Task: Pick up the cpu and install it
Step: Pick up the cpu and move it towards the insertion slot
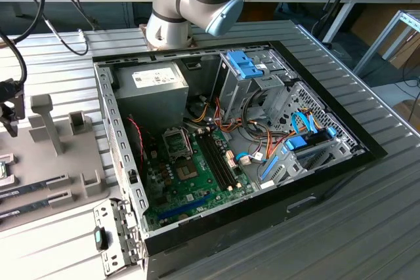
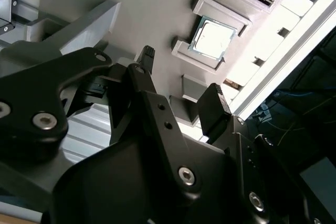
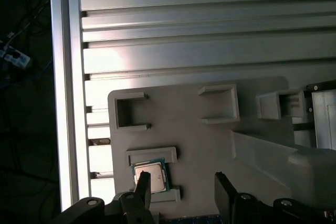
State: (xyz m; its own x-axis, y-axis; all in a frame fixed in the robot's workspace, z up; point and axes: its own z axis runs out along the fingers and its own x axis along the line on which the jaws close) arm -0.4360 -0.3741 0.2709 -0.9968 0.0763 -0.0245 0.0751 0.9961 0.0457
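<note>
Above grey holder plate [image 3: 184, 129]; hand [image 2: 181, 77] released; cpu [image 2: 212, 38] nested between raised ledges [image 3: 152, 155], seemingly untouched

my gripper [image 3: 182, 188] partly open above the grey fixture plate [image 3: 189, 124], clear air under my fingers, cpu [image 3: 151, 176] hemmed by low raised brackets [image 3: 152, 155] on two opposite sides, other sides mostly open, tall grey block [image 3: 268, 153] standing near one finger [image 3: 223, 188]

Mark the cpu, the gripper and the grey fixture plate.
cpu [image 2: 212, 38], second wrist view, centre of its metal lid.
gripper [image 2: 181, 74], second wrist view, midway between its open fingertips.
grey fixture plate [image 3: 178, 119], first wrist view, bare surface between its pockets.
</note>
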